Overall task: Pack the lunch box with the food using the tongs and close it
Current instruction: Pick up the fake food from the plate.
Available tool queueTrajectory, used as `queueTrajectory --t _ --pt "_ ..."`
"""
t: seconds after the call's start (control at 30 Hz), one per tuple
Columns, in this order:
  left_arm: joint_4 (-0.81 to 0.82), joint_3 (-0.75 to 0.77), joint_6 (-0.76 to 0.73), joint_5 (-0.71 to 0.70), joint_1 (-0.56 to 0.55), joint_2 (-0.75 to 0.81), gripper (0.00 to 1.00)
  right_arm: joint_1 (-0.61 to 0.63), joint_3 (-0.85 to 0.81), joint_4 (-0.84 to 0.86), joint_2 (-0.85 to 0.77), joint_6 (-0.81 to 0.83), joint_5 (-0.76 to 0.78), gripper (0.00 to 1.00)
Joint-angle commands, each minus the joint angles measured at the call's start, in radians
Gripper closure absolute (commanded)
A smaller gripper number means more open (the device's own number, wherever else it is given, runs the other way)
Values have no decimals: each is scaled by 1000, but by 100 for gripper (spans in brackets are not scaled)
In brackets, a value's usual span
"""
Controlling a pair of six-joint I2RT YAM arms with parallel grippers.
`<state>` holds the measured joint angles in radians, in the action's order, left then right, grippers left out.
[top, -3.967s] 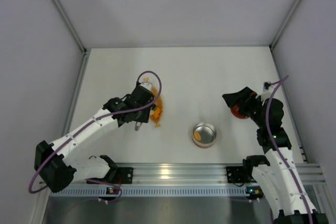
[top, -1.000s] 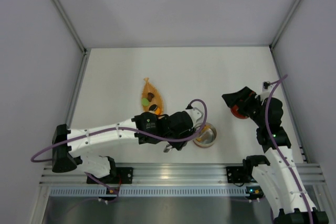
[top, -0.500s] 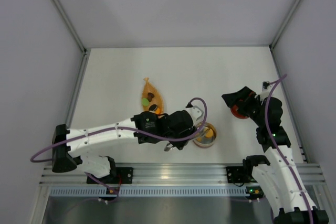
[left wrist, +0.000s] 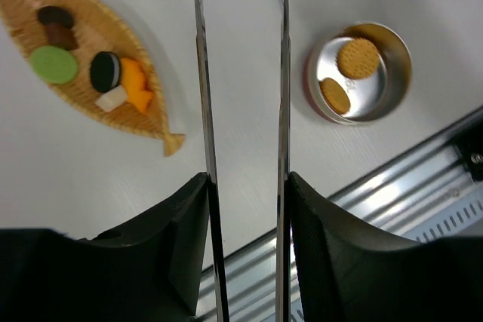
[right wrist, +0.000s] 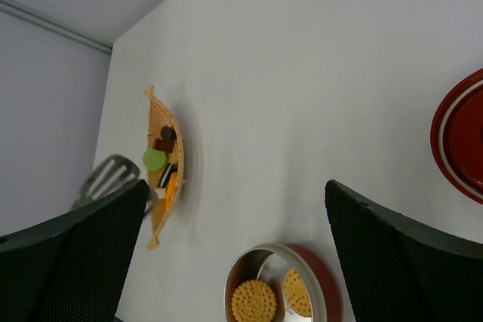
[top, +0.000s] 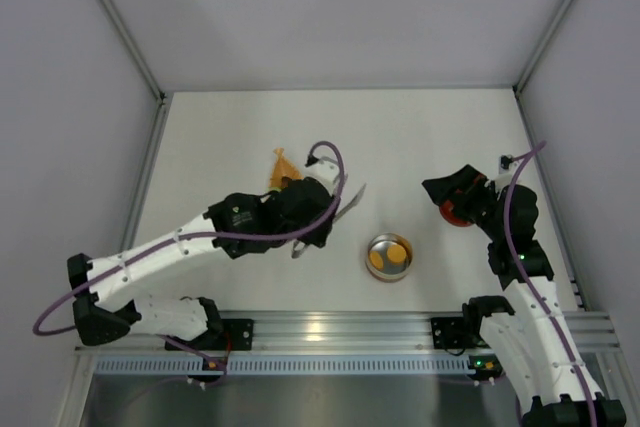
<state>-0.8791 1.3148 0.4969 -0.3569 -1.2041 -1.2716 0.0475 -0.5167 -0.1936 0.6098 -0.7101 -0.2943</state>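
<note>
My left gripper [left wrist: 245, 182] is shut on the tongs [left wrist: 283, 73], whose two slim arms run parallel and apart, with nothing between them. In the top view the left gripper [top: 322, 209] hovers over the near end of the woven tray, left of the lunch box [top: 369, 251]. The silver tin [left wrist: 398, 44] holds two round biscuits [left wrist: 358, 58]. More food lies on the tray: a green disc [left wrist: 53, 64], a dark sandwich cookie [left wrist: 105, 71] and an orange piece [left wrist: 134, 84]. My right gripper [right wrist: 235, 186] stands open above the table, next to the red lid [right wrist: 460, 137].
The boat-shaped woven tray [left wrist: 89, 22] lies left of the tin, mostly hidden by my left arm in the top view. The aluminium rail [top: 330, 327] runs along the near edge. White walls enclose the table on three sides.
My left arm has swung from over the tin back left toward the tray, carrying the tongs. The tongs' arms have spread. Two biscuits show in the tin. The right arm has not moved.
</note>
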Motion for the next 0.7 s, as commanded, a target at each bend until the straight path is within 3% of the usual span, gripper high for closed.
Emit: queueTrajectory --t 0.0,0.13,0.43,0.67 --pt "-40 0 20 -54 151 95 51 -11 -9 74 -12 3 -14 0" --pt "-43 -43 -15 -53 328 120 51 -11 -5 82 -13 0 -19 0" --pt "15 -140 -72 -16 468 60 50 -11 1 79 -18 0 -20 1" --pt "61 -204 -92 29 517 48 50 -11 3 79 -19 -2 -20 1"
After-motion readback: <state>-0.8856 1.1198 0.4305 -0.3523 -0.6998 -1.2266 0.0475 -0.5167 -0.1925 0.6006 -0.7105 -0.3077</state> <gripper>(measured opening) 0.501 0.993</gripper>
